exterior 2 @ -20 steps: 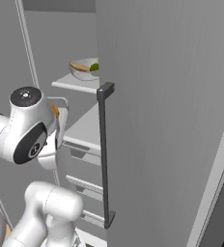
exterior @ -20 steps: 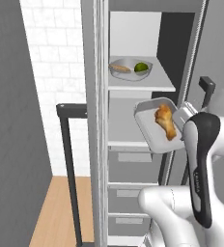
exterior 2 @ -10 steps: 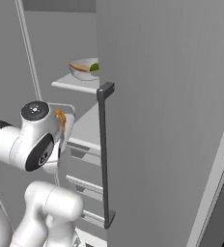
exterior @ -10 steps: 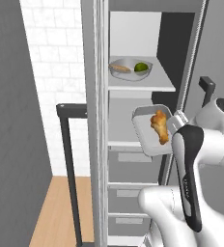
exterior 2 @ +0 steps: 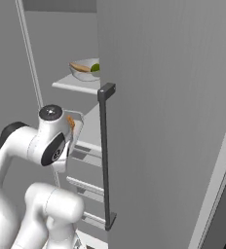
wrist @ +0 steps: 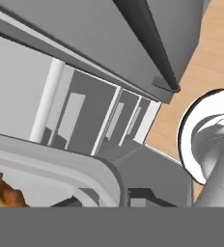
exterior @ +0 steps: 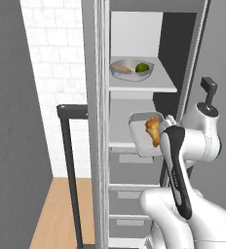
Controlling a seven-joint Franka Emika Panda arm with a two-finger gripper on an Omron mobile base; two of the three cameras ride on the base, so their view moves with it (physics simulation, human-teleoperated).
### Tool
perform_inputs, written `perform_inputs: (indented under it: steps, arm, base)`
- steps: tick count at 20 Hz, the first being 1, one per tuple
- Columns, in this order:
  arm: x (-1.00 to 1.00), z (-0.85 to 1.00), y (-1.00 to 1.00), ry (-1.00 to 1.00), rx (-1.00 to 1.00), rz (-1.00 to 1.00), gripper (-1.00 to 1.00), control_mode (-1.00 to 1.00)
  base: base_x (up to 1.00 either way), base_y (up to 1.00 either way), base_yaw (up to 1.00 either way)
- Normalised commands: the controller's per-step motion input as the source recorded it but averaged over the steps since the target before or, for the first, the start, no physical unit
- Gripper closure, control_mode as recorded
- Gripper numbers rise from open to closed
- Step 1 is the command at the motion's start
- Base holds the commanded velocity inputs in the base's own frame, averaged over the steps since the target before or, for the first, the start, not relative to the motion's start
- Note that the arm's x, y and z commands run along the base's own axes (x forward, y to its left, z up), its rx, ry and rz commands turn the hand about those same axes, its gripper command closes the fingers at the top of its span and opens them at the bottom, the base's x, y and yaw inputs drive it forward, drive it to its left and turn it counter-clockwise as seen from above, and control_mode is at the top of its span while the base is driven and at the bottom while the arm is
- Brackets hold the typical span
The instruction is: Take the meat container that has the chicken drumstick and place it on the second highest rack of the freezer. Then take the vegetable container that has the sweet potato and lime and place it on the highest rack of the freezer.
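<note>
A: Freezer [exterior: 134, 34] interior is seen open in the left base view. On the highest rack [exterior: 163, 88] a vegetable container [exterior: 131, 69] is set, with a sweet potato [exterior: 121, 68] and a lime [exterior: 142, 67] in it.

B: Meat container [exterior: 143, 137] is held tilted, mouth toward the camera, in front of the second highest rack [exterior: 116, 144]. The chicken drumstick [exterior: 153, 130] is seen inside it.

A: Gripper state?

B: The gripper is hidden behind the arm in the base views; it is taken as nearly closed on the meat container, whose rim [wrist: 61, 166] is seen right at the fingers in the hand view.

A: Obstructions?

B: The freezer door [exterior 2: 168, 121] with its dark vertical handle [exterior 2: 104, 155] is stood just beside the arm. Drawers [exterior: 134, 168] are stacked below the racks. White tiled wall [exterior: 51, 53] and wood floor [exterior: 54, 209] are noted to the left.

A: Writing?

B: No legible lettering is made out.
</note>
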Motion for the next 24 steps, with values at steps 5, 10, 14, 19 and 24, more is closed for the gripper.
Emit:
perform_inputs:
  steps: [5, 10, 14, 19, 24]
  arm:
    - [0.48, -0.15, 0.00, 0.00, 0.00, -0.09, 1.00, -1.00]
    - [0.47, -0.01, -0.02, 0.00, 0.00, -0.07, 1.00, -1.00]
    - [0.33, -0.04, -0.05, 0.00, 0.00, -0.02, 1.00, -1.00]
    - [0.31, -0.14, -0.08, 0.00, 0.00, -0.04, 1.00, -1.00]
    - [0.27, -0.44, -0.15, 0.00, 0.00, -0.03, 1.00, -1.00]
  base:
    - [0.00, 0.00, 0.00]
    - [0.00, 0.00, 0.00]
    - [0.00, 0.00, 0.00]
    - [0.00, 0.00, 0.00]
    - [0.00, 0.00, 0.00]
